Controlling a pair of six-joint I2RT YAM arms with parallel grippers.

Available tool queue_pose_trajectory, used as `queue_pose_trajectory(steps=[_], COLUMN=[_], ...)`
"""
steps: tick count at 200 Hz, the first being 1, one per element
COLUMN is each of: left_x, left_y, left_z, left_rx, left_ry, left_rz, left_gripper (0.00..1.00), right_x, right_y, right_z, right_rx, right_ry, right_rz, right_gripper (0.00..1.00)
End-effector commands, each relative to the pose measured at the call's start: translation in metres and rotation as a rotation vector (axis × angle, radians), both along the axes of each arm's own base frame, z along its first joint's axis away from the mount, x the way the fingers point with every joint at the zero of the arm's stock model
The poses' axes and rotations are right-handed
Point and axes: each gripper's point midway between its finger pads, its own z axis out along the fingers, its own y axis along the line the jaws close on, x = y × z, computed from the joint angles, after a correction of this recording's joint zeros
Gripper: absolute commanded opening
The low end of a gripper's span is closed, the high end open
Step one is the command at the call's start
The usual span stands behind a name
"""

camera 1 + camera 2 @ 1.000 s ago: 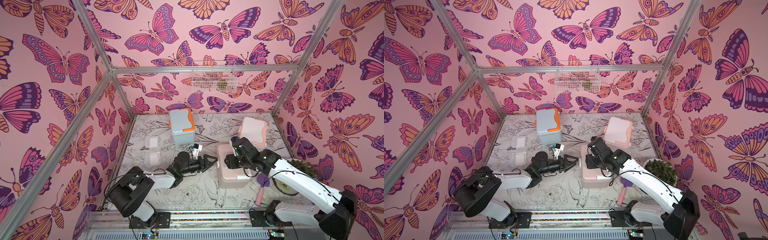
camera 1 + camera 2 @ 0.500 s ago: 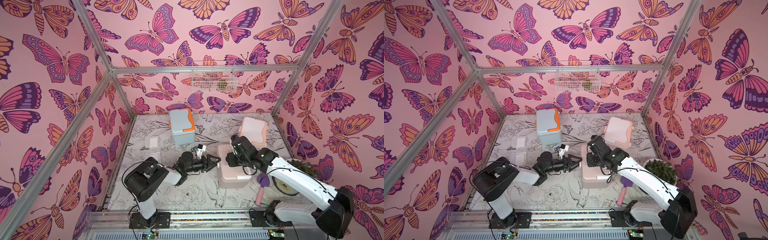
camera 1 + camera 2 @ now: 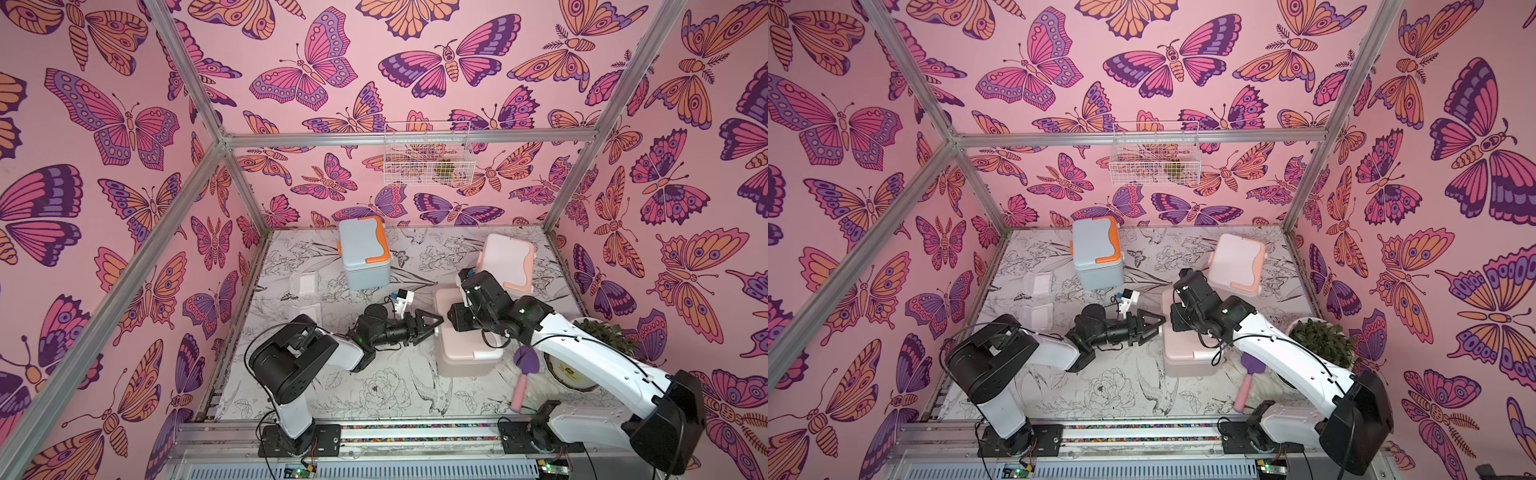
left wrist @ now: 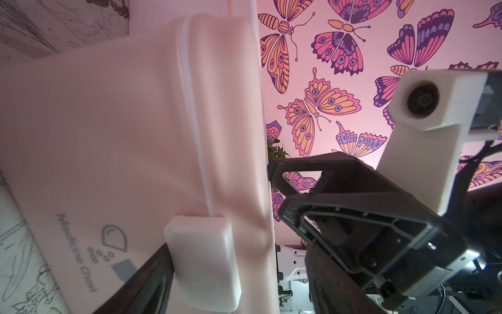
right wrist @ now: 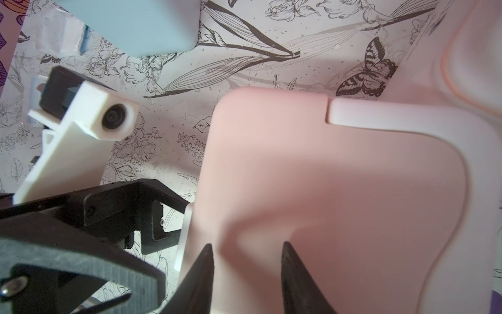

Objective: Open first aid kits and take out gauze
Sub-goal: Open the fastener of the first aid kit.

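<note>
The dusty pink first aid kit (image 3: 465, 353) (image 3: 1183, 353) stands mid-table with its lid down. My left gripper (image 3: 430, 326) (image 4: 239, 285) is open at its left side, its fingers either side of the white latch (image 4: 203, 261). My right gripper (image 3: 453, 322) (image 5: 247, 271) hovers over the pink lid (image 5: 339, 190), fingers apart with nothing between them. The blue kit (image 3: 363, 253) and the white kit (image 3: 505, 262) stand closed at the back. Two gauze packets (image 3: 305, 282) (image 3: 306, 311) lie on the table at the left.
A purple trowel with a pink handle (image 3: 523, 374) lies to the right of the pink kit, next to a potted plant (image 3: 598, 340). A wire basket (image 3: 426, 153) hangs on the back wall. Metal frame posts stand at the corners.
My left arm has pushed its gripper rightward up to the pink kit's side. My right gripper's fingers have narrowed a little over the lid.
</note>
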Motion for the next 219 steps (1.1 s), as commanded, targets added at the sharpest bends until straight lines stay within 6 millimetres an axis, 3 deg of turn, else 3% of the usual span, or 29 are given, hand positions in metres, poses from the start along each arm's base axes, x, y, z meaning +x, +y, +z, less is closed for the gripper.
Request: queue_pose_trajectory(steps=[1, 86, 117, 138, 160, 187, 219], left_x=[-0.006, -0.032, -0.038, -0.035, -0.03, -0.028, -0.029], left_y=[-0.007, 0.018, 0.029, 0.04, 0.048, 0.057, 0.071], left_z=[0.035, 0.115, 0.135, 0.127, 0.108, 0.074, 0.046], left_rx=[-0.091, -0.244, -0.286, -0.254, -0.147, 0.151, 0.444], left_ry=[-0.086, -0.161, -0.182, -0.172, -0.162, -0.156, -0.177], left_rz=[-0.041, -0.055, -0.046, -0.01, 0.03, 0.074, 0.091], left_gripper=[0.76, 0.75, 0.76, 0.76, 0.77, 0.79, 0.81], right_x=[-0.061, -0.068, -0.068, -0.067, -0.063, -0.058, -0.053], right_y=[-0.037, -0.053, -0.052, -0.05, -0.044, -0.044, -0.061], right_z=[-0.078, -0.109, -0.116, -0.112, -0.095, -0.063, -0.028], right_rx=[-0.199, -0.285, -0.281, -0.267, -0.232, -0.19, -0.174], right_ry=[0.344, 0.395, 0.408, 0.398, 0.361, 0.282, 0.161], right_rz=[0.012, -0.034, -0.038, -0.04, -0.031, -0.045, -0.115], right_gripper=[0.42, 0.42, 0.41, 0.41, 0.43, 0.51, 0.65])
